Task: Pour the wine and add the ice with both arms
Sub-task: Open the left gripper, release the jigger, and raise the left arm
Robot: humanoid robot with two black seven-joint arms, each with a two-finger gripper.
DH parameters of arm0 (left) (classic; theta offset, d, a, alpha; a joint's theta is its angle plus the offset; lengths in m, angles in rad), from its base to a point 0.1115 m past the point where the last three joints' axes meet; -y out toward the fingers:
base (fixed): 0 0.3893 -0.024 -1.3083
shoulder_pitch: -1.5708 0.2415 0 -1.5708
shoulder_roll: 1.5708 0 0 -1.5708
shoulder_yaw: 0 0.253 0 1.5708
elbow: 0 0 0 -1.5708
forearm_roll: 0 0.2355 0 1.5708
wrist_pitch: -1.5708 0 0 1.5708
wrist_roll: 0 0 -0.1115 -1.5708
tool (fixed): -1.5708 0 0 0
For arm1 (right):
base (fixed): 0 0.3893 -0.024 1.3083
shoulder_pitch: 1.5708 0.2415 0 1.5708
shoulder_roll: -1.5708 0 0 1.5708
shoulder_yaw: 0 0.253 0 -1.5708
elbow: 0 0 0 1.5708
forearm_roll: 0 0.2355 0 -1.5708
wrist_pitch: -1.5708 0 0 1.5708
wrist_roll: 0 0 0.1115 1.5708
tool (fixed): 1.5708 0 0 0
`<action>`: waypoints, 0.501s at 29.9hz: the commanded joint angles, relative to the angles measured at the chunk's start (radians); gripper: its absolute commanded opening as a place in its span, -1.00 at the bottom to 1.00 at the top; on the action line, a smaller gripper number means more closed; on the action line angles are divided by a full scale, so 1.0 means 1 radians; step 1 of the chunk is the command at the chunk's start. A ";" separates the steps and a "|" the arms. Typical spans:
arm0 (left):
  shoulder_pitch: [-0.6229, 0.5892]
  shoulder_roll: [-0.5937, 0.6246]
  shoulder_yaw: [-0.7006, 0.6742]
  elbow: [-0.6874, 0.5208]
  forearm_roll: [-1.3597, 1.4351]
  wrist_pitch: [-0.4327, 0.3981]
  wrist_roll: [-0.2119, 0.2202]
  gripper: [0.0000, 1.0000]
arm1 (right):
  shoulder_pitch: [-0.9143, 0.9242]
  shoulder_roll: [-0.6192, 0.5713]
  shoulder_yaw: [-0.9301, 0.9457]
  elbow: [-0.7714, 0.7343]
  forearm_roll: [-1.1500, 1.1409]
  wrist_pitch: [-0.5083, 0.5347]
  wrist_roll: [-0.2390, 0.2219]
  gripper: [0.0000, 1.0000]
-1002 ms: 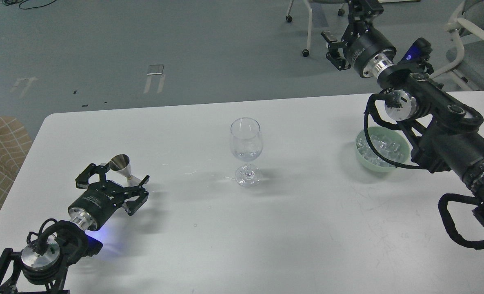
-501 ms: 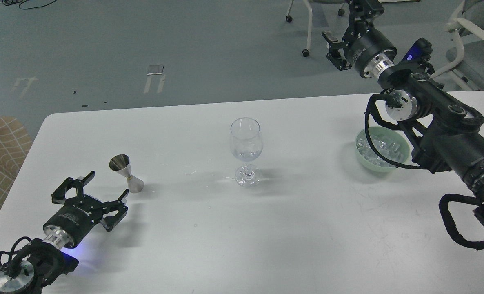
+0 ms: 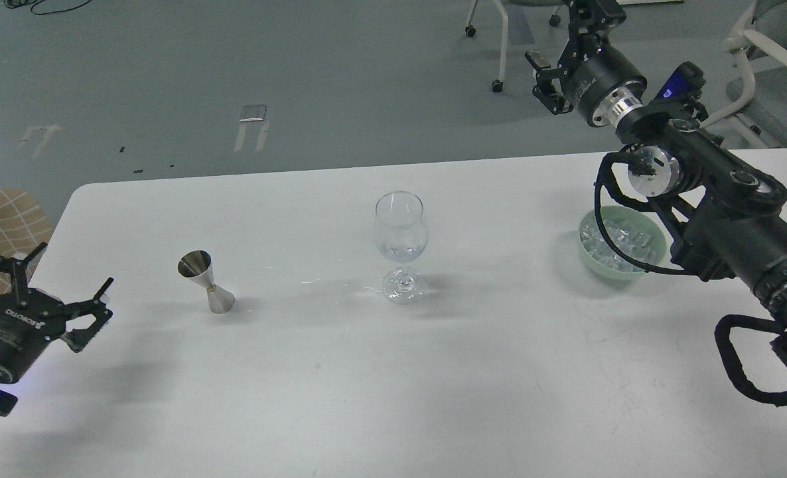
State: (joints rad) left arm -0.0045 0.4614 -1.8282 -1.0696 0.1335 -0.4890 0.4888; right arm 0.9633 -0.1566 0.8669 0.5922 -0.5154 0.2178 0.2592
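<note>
Since a second ago the left gripper has backed off from the steel jigger, fingers spread, empty. Right gripper hangs high — wide open. Ice sits in the green bowl, glassy and slippery — pinch one cube squarely. The wine glass stands mid-table, fragile.

Wine glass mid-table, jigger to its left, green bowl right, bare tabletop between.

White table carries steel jigger left, wine glass centre, green ice bowl right — all well apart.
</note>
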 commanded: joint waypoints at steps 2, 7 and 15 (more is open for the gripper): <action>-0.204 0.043 0.010 0.178 0.171 0.000 -0.033 0.95 | 0.002 -0.001 0.000 0.003 0.000 0.000 0.000 1.00; -0.368 0.051 0.082 0.336 0.277 0.000 -0.162 0.95 | 0.000 -0.001 0.000 0.003 0.000 0.000 0.000 1.00; -0.417 0.056 0.282 0.347 0.316 0.000 -0.458 0.95 | 0.000 -0.001 -0.002 0.003 -0.003 0.002 0.000 1.00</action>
State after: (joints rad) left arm -0.4045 0.5177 -1.6156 -0.7228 0.4236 -0.4889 0.1405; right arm 0.9635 -0.1581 0.8653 0.5954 -0.5159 0.2188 0.2593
